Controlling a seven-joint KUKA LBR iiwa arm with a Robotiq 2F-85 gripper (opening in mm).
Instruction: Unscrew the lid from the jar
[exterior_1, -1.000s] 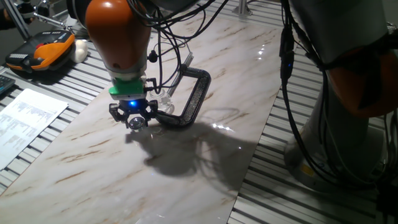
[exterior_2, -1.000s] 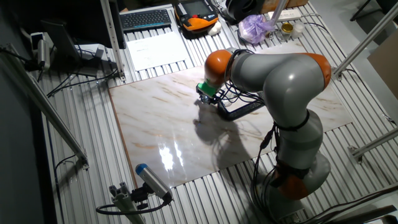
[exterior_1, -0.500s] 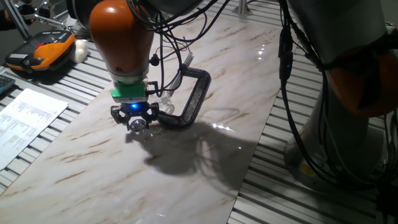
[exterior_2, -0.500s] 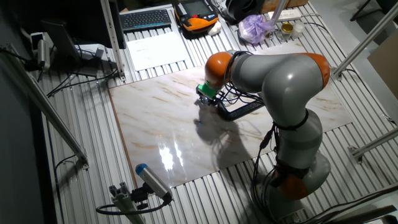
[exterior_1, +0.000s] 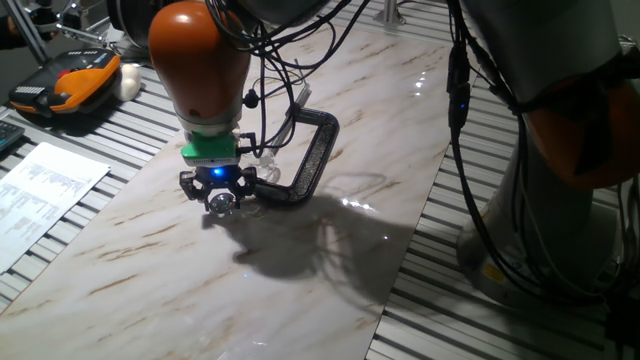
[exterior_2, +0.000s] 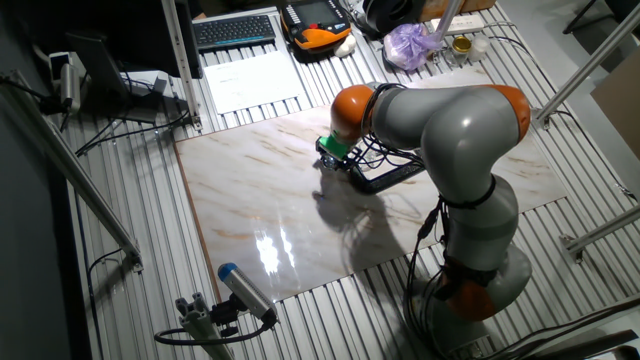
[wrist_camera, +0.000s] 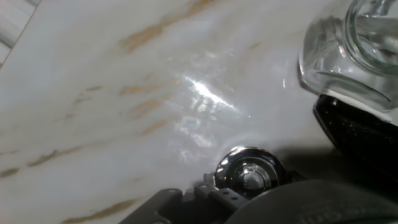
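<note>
A large arm with orange and grey segments reaches down over a white marble-patterned table, and everything here is placed relative to the black metal C-clamp lying flat near the middle of that table. The gripper, black with a green collar and a small blue light, hangs just beside the open end of the C-clamp, close above the marble. In one fixed view a small round silvery metal lid shows at its tip, apparently gripped by the jaws, which look closed around it, though the fingers themselves are too small and dark to make out clearly. The hand view shows the same shiny lid at the bottom edge, a flat reflective disc over the marble, with dark gripper parts around and below it. The tiny clear glass jar stands at the top right of the hand view, apart from the lid, its mouth open; whether it holds anything cannot be told. It rests against the black body of the C-clamp. In the fixed view the jar is a faint clear shape inside the clamp's opening. In the other fixed view the gripper sits at the near end of the clamp.
</note>
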